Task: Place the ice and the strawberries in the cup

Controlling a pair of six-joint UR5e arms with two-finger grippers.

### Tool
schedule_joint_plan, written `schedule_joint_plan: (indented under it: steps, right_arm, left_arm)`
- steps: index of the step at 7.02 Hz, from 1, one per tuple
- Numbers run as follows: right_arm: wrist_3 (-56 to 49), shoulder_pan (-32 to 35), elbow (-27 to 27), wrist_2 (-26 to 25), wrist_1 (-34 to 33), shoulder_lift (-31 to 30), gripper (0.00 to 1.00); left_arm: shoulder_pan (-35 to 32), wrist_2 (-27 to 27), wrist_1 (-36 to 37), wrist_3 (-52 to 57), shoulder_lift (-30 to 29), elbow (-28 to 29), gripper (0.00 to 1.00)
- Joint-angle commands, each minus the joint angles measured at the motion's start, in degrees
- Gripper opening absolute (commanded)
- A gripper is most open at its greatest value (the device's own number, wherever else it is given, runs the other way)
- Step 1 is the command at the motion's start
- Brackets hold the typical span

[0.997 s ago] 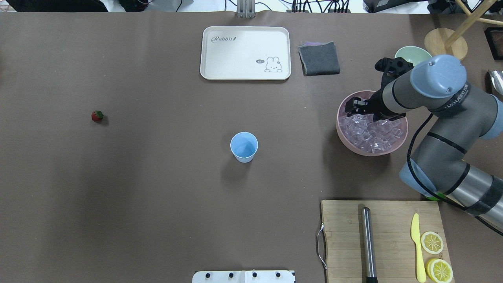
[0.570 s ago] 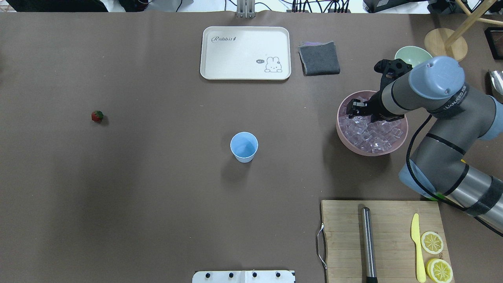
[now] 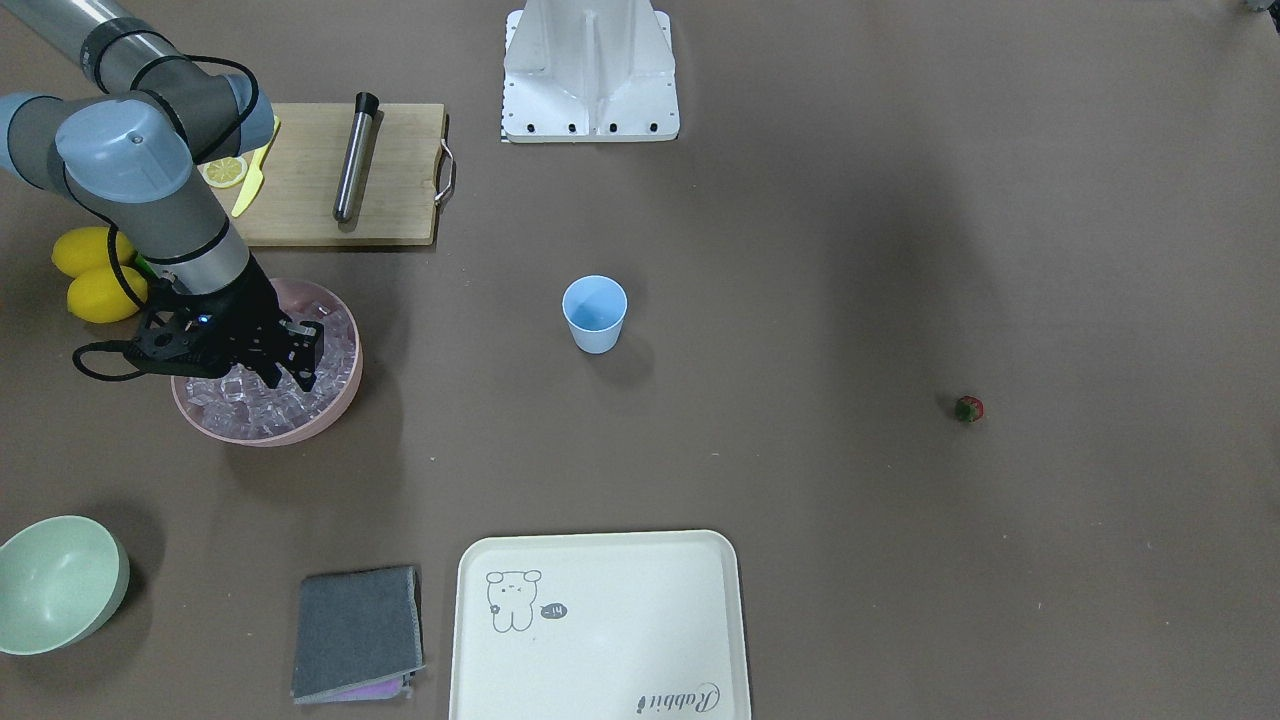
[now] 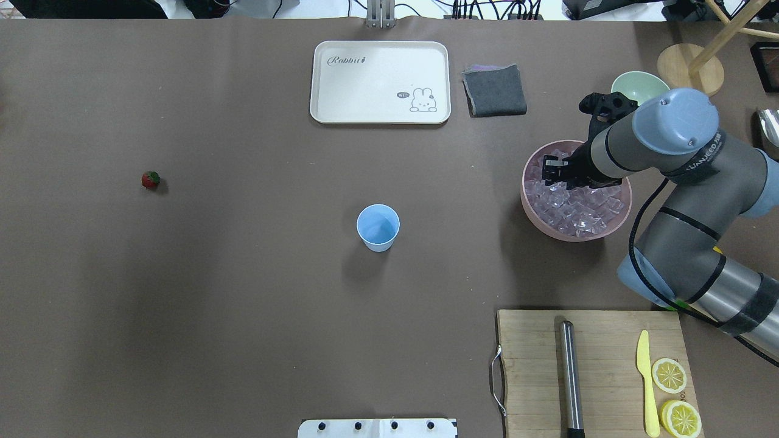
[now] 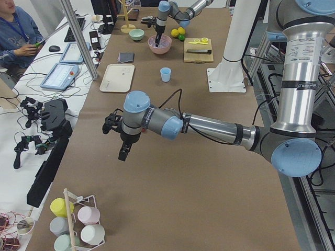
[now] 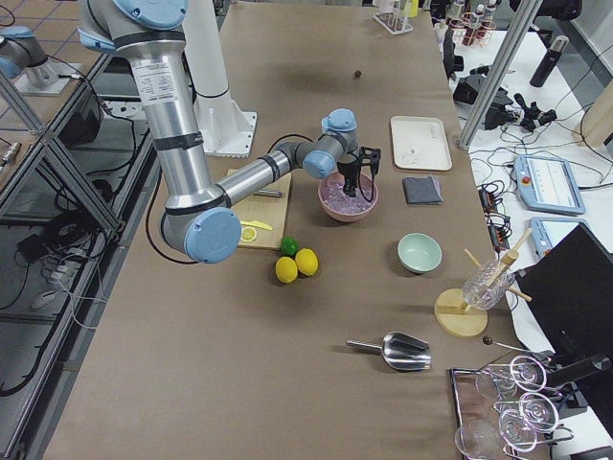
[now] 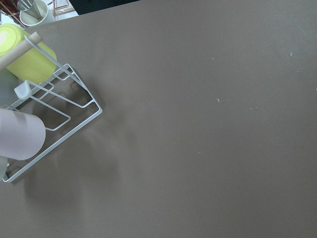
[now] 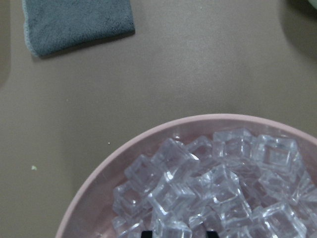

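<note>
**Even overhead light, soft shadows, little glare**

The table point(image 4: 243, 316) is fairly bright and evenly lit from above; the cup point(image 4: 378, 227) throws a soft, blurred shadow on its near-left side in the overhead view; well left of the cup a broad dim band darkens the cloth; far beyond the cup, the strip past the table's edge is washed out white; right of the cup the ice point(image 4: 575, 207) carries small glints; the right wrist view is slightly soft and low in contrast; the side views are wide-angle, with straight posts leaning near their edges.
</note>
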Motion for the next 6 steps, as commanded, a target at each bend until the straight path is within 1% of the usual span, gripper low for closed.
schedule_joint_plan:
  steps: [1,5,6]
  right_arm:
    - [0.0,0.0,0.0,0.1,0.0,0.0,0.00]
    - [0.1,1.3,1.6,0.9,-0.1,0.0,0.00]
    - [0.0,2.8,3.0,2.3,-0.3,0.0,0.00]
  left_arm:
    - [0.0,0.0,0.0,0.0,0.0,0.1,0.98]
    - [0.0,0.1,0.0,0.0,-0.1,0.1,0.98]
    - [0.0,0.0,0.0,0.0,-0.1,0.1,0.98]
